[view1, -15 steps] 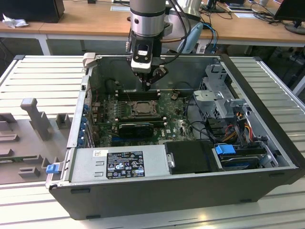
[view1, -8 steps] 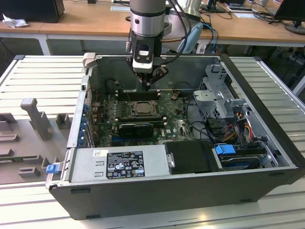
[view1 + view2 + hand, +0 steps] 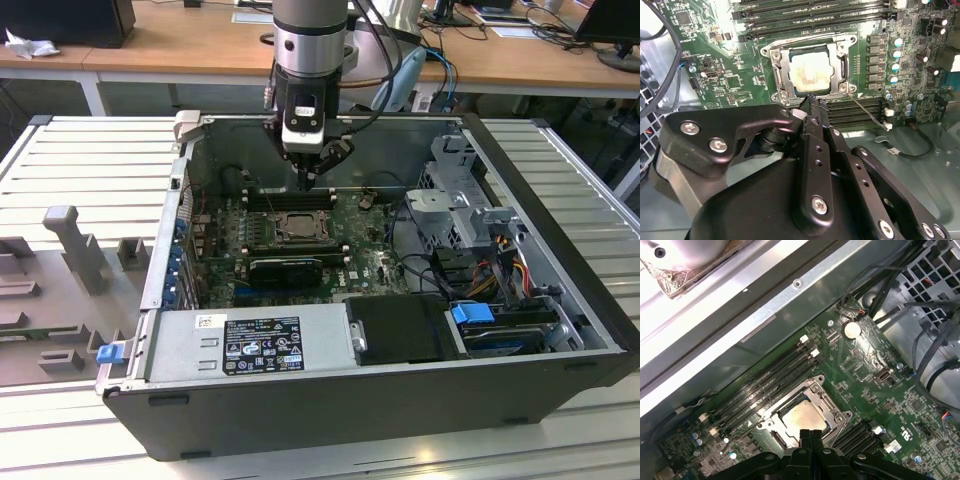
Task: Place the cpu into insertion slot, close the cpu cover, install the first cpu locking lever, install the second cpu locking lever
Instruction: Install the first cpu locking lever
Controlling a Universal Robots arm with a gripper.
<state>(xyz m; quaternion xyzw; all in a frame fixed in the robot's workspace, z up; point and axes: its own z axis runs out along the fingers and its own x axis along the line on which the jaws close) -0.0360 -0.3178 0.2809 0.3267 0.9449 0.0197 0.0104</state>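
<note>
**Item: cpu (image 3: 810, 75), seated.** Small flat square chip. Its pale silvery metal top faces up and carries a faint yellowish smear, seen in both wrist views. It lies level in the insertion slot (image 3: 792, 90), toward the far middle of the motherboard (image 3: 375, 260) in the exterior view.

**Orientation.** Being square, it has no long axis. Its edges run parallel and square to the long black memory slots (image 3: 810, 20) that flank the socket on two opposite sides.

**Item: cpu cover (image 3: 780, 65).** A thin grey metal frame, lowered flat around the chip, whose top shows through the cover's square window. A thin metal rod (image 3: 810, 39) runs along the cover edge beside one memory bank. Whether it is latched cannot be told.

**Tool: gripper (image 3: 812, 102).** The two black fingers are pressed together with nothing between them. The tip points down at the cover edge on the side away from that rod. Contact with the cover cannot be told. In the exterior view it hangs upright over the far side of the socket.

**Clearance.**
- The computer case (image 3: 560, 260) lies on its side with its top open, so the space directly above the socket is free.
- A black card (image 3: 285, 268) lies just beyond the near memory bank.
- A power supply (image 3: 260, 345) runs along the near wall.
- Cables (image 3: 500, 270) and a drive cage crowd the case at the exterior view's right.
- The far wall stands close behind the far memory bank.
</note>
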